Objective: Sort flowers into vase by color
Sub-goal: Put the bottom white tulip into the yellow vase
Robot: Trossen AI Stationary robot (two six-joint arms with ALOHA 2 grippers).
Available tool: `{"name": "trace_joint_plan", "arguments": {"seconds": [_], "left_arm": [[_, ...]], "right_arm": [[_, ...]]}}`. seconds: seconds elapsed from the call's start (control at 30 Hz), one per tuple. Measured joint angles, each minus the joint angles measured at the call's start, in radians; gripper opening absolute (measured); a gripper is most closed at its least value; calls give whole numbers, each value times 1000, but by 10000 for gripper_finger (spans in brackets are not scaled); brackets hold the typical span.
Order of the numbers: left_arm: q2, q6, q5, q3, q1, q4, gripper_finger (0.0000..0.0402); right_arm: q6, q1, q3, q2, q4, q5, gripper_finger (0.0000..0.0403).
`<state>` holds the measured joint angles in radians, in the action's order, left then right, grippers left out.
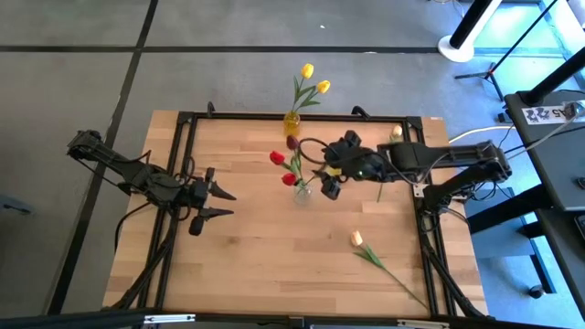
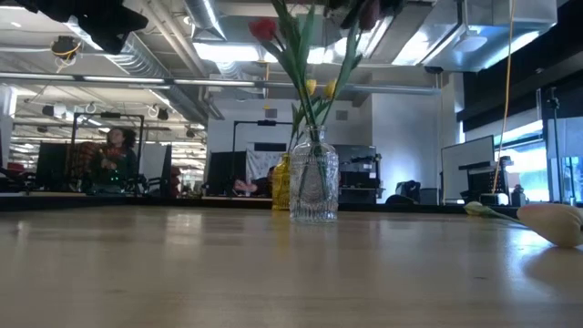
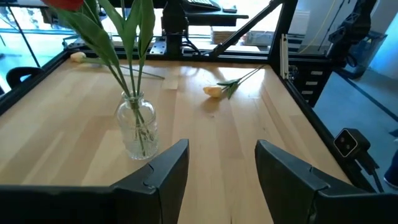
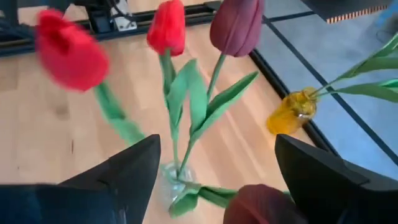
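A clear glass vase (image 1: 302, 190) (image 2: 314, 187) (image 3: 138, 127) stands mid-table. It holds two red tulips (image 4: 166, 28) and a dark maroon one (image 4: 235, 28) by their stems. A yellow vase (image 1: 292, 122) (image 4: 292, 112) at the far edge holds two yellow tulips (image 1: 309, 71). One cream tulip (image 1: 357, 239) (image 3: 213, 91) lies flat near the right front. Another cream head (image 1: 396, 132) lies by the far right edge. My right gripper (image 1: 326, 187) (image 4: 214, 180) hovers open just right of the clear vase. A second maroon head (image 4: 261, 205) sits low between its fingers. My left gripper (image 1: 227, 203) (image 3: 222, 168) waits open at the left. My right gripper stands open on either side of the second maroon head (image 4: 261, 205), whose green stem (image 4: 208, 196) runs toward the clear vase's mouth. I cannot tell whether either finger touches the head.
A black frame (image 1: 302, 117) runs along the table's edges. Bare wood lies between the left gripper and the clear vase, and along the near edge left of the lying tulip. A person (image 2: 114, 155) sits far off in the room behind.
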<state>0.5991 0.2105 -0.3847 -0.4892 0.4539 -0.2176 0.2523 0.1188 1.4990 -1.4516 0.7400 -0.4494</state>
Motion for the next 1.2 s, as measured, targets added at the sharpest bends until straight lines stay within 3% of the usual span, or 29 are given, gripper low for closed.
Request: {"name": "trace_joint_plan", "arguments": {"seconds": [0.17, 0.33, 0.5, 0.73, 0.83, 0.93, 1.07, 1.2], "left_arm": [[0, 7, 0, 0, 0, 0, 180], [0, 8, -19, 0, 0, 1, 180], [0, 8, -35, 0, 0, 2, 180], [0, -8, -44, 0, 0, 54, 180], [1, -6, -44, 0, 0, 50, 180], [1, -3, -43, 0, 0, 47, 180], [1, -7, -42, 0, 0, 47, 180], [3, -10, -42, 0, 0, 54, 180]], "right_arm": [[27, 105, 0, 1, 21, -48, 297], [29, 226, 0, 1, 20, -189, 278], [31, 303, 0, 1, 11, -244, 266], [-29, 372, 0, 6, -45, -433, 266], [30, 416, 0, 8, -44, -400, 266], [247, 473, 0, 7, 36, -314, 265], [599, 542, -43, -20, 183, -98, 254], [874, 598, -179, -87, 198, 72, 240]]}}
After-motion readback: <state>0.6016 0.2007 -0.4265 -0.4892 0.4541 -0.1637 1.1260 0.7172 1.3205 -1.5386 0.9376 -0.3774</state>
